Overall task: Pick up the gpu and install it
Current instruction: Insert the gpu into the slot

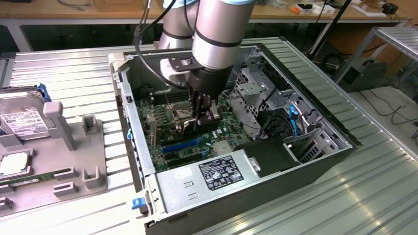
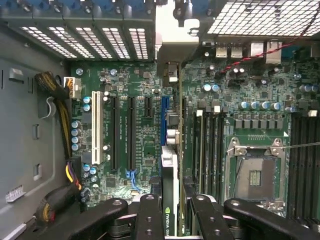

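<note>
gpu [image 2: 169, 200]: seen edge-on in the wrist view, a thin card held upright between the black fingers, its pale bracket end reaching toward the blue slot; green lettering on its edge is cut off by the frame. In the exterior view it is a dark sliver under the gripper, mostly hidden by the fingers.
gripper [image 1: 203, 117]: lowered inside the open computer case [image 1: 140, 161], over the motherboard [image 1: 171, 128].
fingers [image 2: 150, 220]: pinching the gpu from both sides, one on each face; their tips cannot be made out past the card.
Where the card is: above the motherboard's slot area, in line with the blue slot [image 2: 164, 120]; whether it touches the slot cannot be told.
Slots: in the wrist view, one white [image 2: 95, 127], two long black and one short black beside it, one blue.
Processor socket [image 2: 256, 175]: one, uncovered, with a metal frame.
Memory slots: black rows on each side of the socket, the outer ones cut off.
Power supply [image 1: 216, 177]: one, with a black and white label, at the case's near end.
Grey tray [image 1: 65, 147]: on the exterior view's left, outside the case, holding one hard drive [image 1: 23, 122] with a white label; its other contents are cut off.
</note>
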Controlling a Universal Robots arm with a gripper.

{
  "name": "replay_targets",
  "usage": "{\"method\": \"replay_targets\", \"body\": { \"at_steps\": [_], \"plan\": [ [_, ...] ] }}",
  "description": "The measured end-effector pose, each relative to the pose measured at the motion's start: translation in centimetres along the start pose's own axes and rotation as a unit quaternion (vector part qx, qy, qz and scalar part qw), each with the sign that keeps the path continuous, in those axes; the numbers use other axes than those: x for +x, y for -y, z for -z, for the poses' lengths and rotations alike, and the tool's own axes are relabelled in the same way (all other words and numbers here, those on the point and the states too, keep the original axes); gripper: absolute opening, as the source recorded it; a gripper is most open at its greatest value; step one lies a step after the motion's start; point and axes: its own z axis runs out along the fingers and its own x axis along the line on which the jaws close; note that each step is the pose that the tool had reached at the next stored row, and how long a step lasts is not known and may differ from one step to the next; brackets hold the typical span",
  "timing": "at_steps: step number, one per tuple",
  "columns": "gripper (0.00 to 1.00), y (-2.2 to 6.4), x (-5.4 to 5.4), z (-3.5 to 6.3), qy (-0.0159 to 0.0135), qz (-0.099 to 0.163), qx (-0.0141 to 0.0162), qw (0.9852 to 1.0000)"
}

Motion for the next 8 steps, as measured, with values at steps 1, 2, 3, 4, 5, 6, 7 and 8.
{"method": "replay_targets", "body": {
  "at_steps": [1,2,3,4,5,6,7,8],
  "plan": [
    [0.27,-0.52,0.00,-0.08,-0.0001,0.000,0.0001,1.0000],
    [0.27,-0.86,-0.01,-0.17,-0.0001,0.000,0.0002,1.0000],
    [0.27,-1.03,-0.02,-0.27,-0.0001,-0.001,0.0003,1.0000],
    [0.27,-1.06,-0.02,-0.35,-0.0009,-0.004,0.0004,1.0000],
    [0.27,-1.06,-0.01,-0.38,-0.0027,-0.007,0.0007,1.0000],
    [0.27,-1.06,0.02,-0.46,-0.0070,-0.012,0.0021,0.9999],
    [0.27,-1.06,0.05,-0.55,-0.0118,-0.016,0.0034,0.9998],
    [0.27,-1.06,0.10,-0.62,-0.0159,-0.020,0.0041,0.9997]
  ]
}}
